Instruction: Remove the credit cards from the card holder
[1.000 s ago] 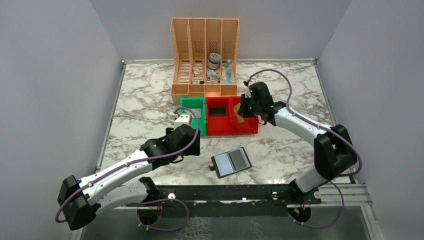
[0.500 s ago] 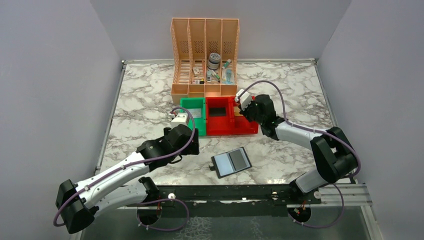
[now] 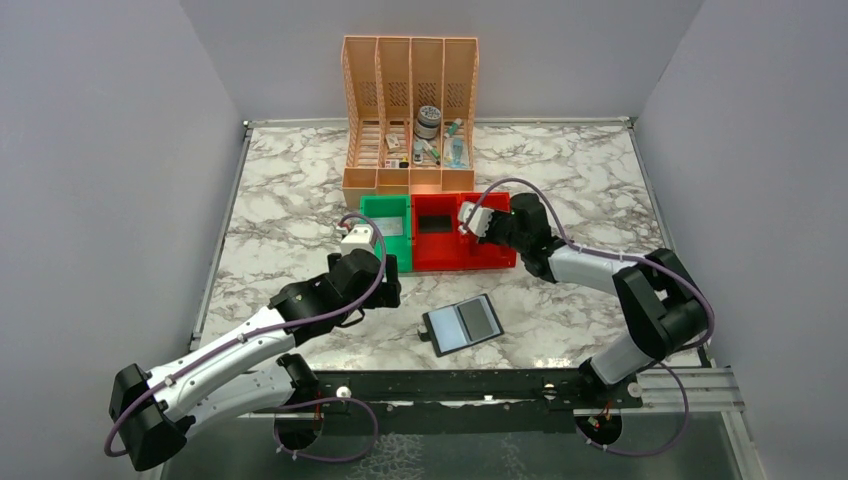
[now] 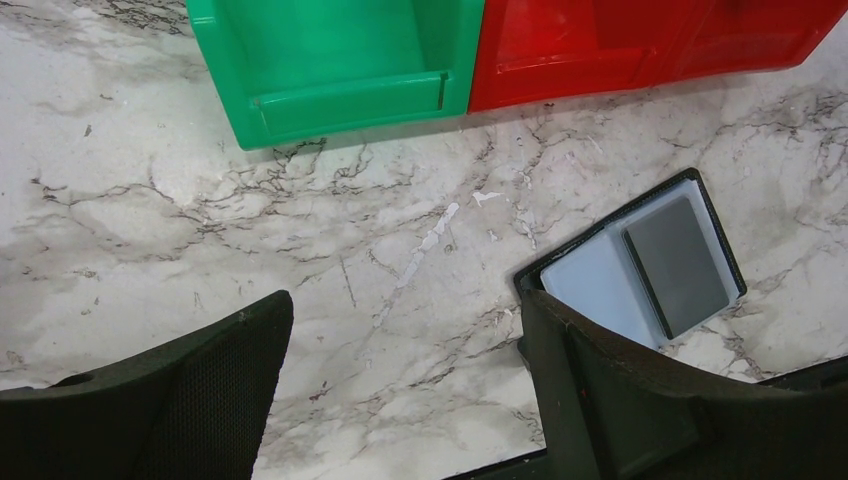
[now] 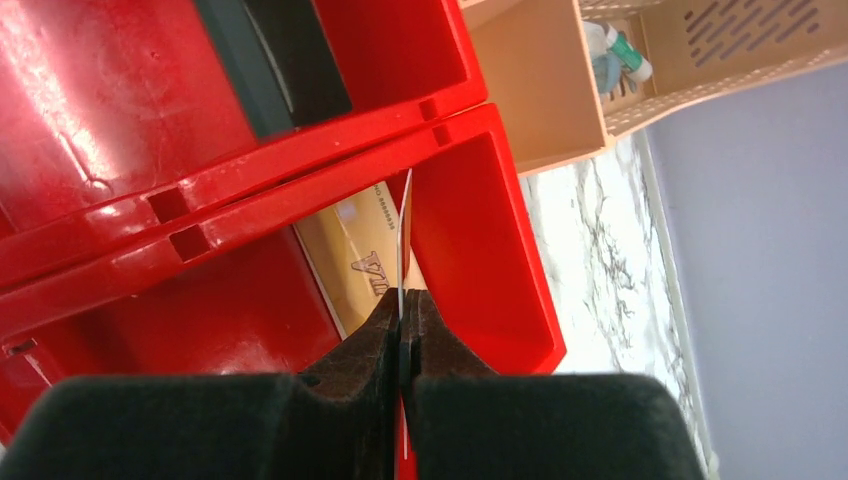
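The card holder [image 3: 452,330] lies open on the marble near the front, with pale blue lining and a dark grey card [image 3: 480,319] on its right half. The left wrist view shows the holder [image 4: 600,285] and that card [image 4: 678,265]. My left gripper [image 4: 405,300] is open and empty, just left of the holder above bare marble; it also shows in the top view [image 3: 385,292]. My right gripper [image 5: 403,310] is shut on a thin card [image 5: 404,230] seen edge-on, held inside the red bin [image 5: 500,230]. A tan card [image 5: 350,245] shows beside it on the bin floor.
A green bin [image 3: 385,212] adjoins the red bin [image 3: 495,262]. Another dark grey card [image 3: 435,224] lies in the red bin's left compartment. A peach file organiser [image 3: 410,110] with small items stands behind. Grey walls enclose the table.
My right gripper has turned at the red bin with its card. My left arm has barely moved, still open.
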### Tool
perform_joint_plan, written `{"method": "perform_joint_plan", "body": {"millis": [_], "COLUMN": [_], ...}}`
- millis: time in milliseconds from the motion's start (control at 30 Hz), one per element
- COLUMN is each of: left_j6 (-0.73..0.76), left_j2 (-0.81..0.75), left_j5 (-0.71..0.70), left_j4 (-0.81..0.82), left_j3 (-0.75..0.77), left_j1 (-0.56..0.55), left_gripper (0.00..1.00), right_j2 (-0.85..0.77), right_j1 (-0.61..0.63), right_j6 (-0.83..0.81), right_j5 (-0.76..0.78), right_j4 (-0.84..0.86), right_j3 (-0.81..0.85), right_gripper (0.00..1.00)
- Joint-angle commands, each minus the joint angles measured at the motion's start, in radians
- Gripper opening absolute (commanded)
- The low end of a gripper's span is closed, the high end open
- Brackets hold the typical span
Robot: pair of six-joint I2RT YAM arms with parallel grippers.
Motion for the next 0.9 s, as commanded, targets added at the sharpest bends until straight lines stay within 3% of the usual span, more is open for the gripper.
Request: {"method": "perform_joint_plan", "body": {"millis": [0,433,600,867], "left_j6": [0.019,0.017,-0.002,-0.016], "left_j2": [0.002,-0.023,-0.037,-0.076], "left_j5": [0.022,0.019,-0.011,-0.030], "left_j4": [0.013,-0.036,-0.038,-0.040], "left_j3": [0.027,0.028,0.024,0.017], "left_j1": [0.006,0.010,0.011,0.013], "left_gripper": [0.87,0.87,0.87,0.87], "right_j2": [0.040,0.127,0.228,0.281], "right_j1": [-0.011,-0.040,-0.045,-0.046], "right_j6": [-0.097,-0.209,-0.206,-0.167], "right_j5": [-0.086,-0.141,-0.103,-0.148], "right_j4": [0.017,-0.040,-0.139,-0.150], "right_j3": [0.015,0.093,0.186,0.212], "right_gripper": [0.01,0.01,0.01,0.04]}}
